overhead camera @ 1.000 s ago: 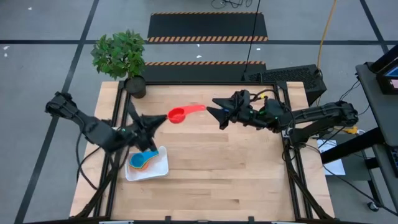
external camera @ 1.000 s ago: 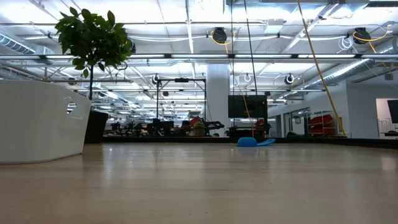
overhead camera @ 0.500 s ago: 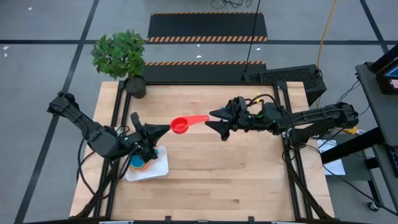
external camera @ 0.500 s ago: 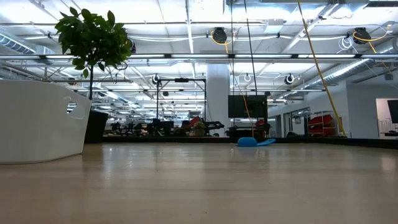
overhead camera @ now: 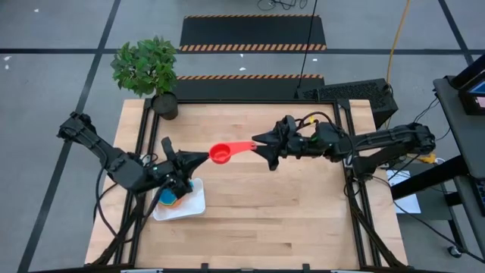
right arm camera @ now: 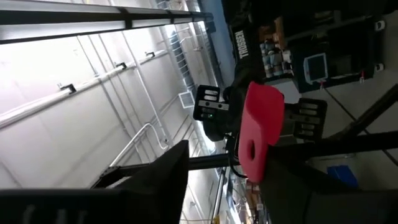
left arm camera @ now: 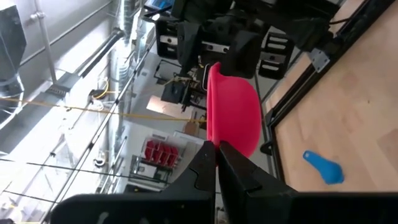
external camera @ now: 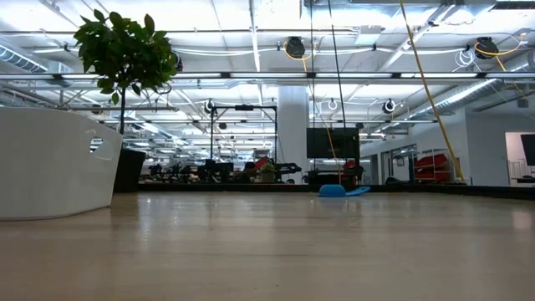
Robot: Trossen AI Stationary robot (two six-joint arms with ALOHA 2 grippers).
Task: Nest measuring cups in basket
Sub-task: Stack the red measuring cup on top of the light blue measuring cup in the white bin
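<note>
A red measuring cup (overhead camera: 220,154) hangs above the table's middle, its handle (overhead camera: 242,145) pointing toward the table's right. My left gripper (overhead camera: 204,157) is shut on its bowl (left arm camera: 233,112). My right gripper (overhead camera: 262,150) stands open at the handle's free end (right arm camera: 261,124), one finger on each side. The white basket (overhead camera: 195,203) lies at the near left with a blue cup (overhead camera: 164,198) and an orange cup (overhead camera: 175,203) in it, partly under my left arm. A light blue cup (external camera: 343,191) lies on the bare table. My left gripper pinches the bowl's wall at the rim (left arm camera: 213,142), on the side away from the handle, between its two fingers. The fingers come in level from the table's left. The cup is lifted clear, upright, with the handle sticking out toward my right gripper. My right gripper has the handle's free end (right arm camera: 256,155) between its open fingers; whether a finger touches it I cannot tell.
A potted plant (overhead camera: 148,72) stands at the far left corner, its dark pot (overhead camera: 164,105) on the table. The low view shows the basket's white wall (external camera: 50,163) close by on the left. Bare wood lies along the near and right parts of the table.
My left gripper has carried the red cup a little toward the table's near edge, still lifted clear. My right gripper has followed toward the near edge and rolled, so the handle's free end now lies between its fingers.
</note>
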